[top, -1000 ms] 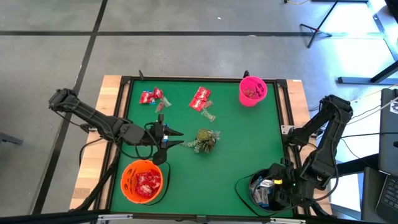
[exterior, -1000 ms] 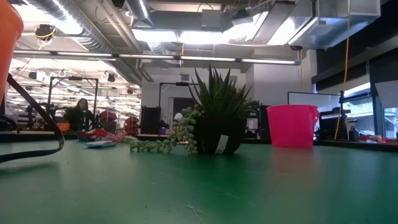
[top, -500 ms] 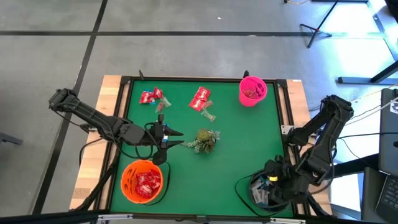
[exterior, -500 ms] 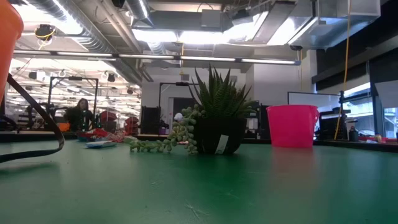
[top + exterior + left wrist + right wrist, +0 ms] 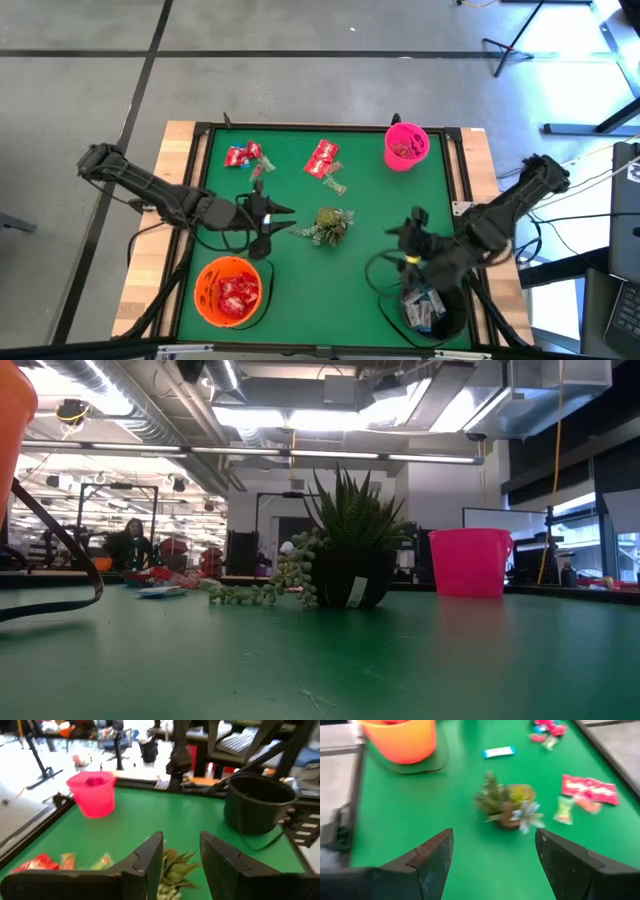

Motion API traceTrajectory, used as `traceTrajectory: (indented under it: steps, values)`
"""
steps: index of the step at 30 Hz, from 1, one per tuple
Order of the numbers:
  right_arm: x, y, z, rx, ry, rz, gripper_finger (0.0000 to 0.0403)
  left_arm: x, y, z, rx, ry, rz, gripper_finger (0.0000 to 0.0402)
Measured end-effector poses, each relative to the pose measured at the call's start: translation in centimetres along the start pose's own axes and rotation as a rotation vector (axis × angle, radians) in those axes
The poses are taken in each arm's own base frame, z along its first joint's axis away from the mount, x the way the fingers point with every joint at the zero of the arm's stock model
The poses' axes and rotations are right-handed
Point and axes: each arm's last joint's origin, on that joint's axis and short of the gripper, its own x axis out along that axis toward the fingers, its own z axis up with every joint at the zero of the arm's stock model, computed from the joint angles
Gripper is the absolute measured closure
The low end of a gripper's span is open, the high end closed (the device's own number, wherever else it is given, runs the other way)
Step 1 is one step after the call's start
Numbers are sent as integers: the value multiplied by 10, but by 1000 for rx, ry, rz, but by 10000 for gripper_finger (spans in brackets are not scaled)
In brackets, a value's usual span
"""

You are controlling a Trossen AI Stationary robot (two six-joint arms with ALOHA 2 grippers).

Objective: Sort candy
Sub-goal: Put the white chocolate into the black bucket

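**Inspector A:** We record the right gripper [image 5: 412, 231] now in the lower right-centre of the high view, over bare green mat. A second ago it sat down at the dark round bowl [image 5: 432, 315] in the lower right corner. Its jaws stand wide apart with nothing between them, as its own wrist view confirms.

**Inspector B:** We judge that a piece has just been released into that bowl and the arm is heading out for the next. The left gripper [image 5: 272, 222] has not shifted: left of centre, just beside the small potted green plant [image 5: 327, 225], fingers partly apart and, by its wrist view, holding nothing.

**Inspector A:** Candy remaining: a cluster of shiny red packets [image 5: 243, 155] at upper left, a larger red packet [image 5: 322, 157] at upper centre with small clear-wrapped pieces [image 5: 335, 185] just below it, and one white-and-blue packet [image 5: 498, 752] visible from the right wrist.

**Inspector B:** The orange round bowl [image 5: 231, 291] at lower left holds red packets; the pink plastic cup [image 5: 406, 146] at upper right holds something dark. We judge the sort as part done.
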Motion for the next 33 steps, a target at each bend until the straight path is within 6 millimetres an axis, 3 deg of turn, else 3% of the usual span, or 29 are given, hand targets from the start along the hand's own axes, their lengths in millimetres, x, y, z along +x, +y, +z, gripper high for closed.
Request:
traceTrajectory:
  steps: [10,18,25,33]
  values:
    - [37,-36,23,-52,-26,-86,127,14,59,-26,-216,309,276,282]
    - [78,-62,18,-161,4,31,127,8,97,-44,-381,527,469,282]
    - [107,-95,15,-155,-31,93,127,18,109,-59,-547,644,523,282]
    - [115,-118,21,-121,-70,43,127,43,109,-89,-571,841,562,282]
